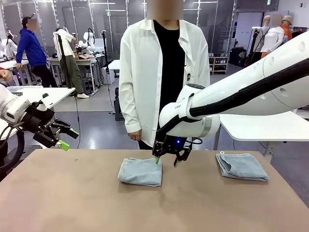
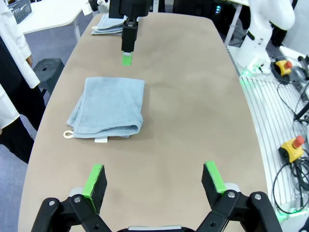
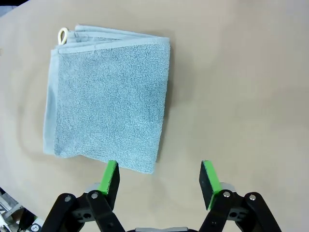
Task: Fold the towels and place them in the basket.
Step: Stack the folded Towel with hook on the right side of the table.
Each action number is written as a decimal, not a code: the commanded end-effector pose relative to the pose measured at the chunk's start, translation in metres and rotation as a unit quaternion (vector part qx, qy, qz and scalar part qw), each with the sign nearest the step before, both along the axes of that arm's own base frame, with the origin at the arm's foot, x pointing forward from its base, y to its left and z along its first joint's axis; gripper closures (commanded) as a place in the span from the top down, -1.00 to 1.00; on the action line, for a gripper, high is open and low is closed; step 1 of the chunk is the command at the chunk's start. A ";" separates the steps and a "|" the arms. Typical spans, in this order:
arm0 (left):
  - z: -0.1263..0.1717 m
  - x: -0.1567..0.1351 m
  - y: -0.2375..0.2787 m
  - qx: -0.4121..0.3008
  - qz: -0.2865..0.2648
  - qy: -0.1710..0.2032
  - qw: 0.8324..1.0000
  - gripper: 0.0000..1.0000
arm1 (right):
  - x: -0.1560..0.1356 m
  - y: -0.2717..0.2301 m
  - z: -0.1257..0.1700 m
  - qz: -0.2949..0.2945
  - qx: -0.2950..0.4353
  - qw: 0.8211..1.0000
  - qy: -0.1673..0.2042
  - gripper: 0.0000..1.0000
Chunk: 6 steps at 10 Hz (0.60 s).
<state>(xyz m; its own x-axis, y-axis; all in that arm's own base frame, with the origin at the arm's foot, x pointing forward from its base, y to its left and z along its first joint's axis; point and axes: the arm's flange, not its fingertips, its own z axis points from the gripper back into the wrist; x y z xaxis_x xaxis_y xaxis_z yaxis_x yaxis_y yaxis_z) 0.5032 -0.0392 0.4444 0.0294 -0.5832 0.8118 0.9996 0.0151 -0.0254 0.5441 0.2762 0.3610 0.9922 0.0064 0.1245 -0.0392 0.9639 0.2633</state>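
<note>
Right wrist view: folded towel (image 3: 108,118), loop corner far-left.

**Stuff you can't really make out here**

In the front view the white right arm gets chopped off by the right edge, so its base isn't visible. The small grey lattice-sided crate (image 2: 18,9) on a far white table in the left wrist view is cut by the corner. The far folded light blue-grey terry towel (image 2: 107,25) there sits partly behind the black right gripper (image 2: 126,57); its tag is too small to tell.
</note>
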 end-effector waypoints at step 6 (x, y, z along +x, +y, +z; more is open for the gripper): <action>0.001 0.000 0.000 0.000 -0.001 -0.001 1.000 1.00 | 0.003 0.010 -0.012 -0.003 0.030 0.999 -0.020 0.67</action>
<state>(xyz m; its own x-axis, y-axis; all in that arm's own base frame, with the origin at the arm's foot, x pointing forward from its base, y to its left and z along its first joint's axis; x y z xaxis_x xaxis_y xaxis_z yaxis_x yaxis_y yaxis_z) 0.5032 -0.0392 0.4444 0.0294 -0.5832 0.8118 0.9996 0.0150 -0.0254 0.5441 0.2819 0.3584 0.9904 0.0052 0.1383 -0.0434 0.9606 0.2745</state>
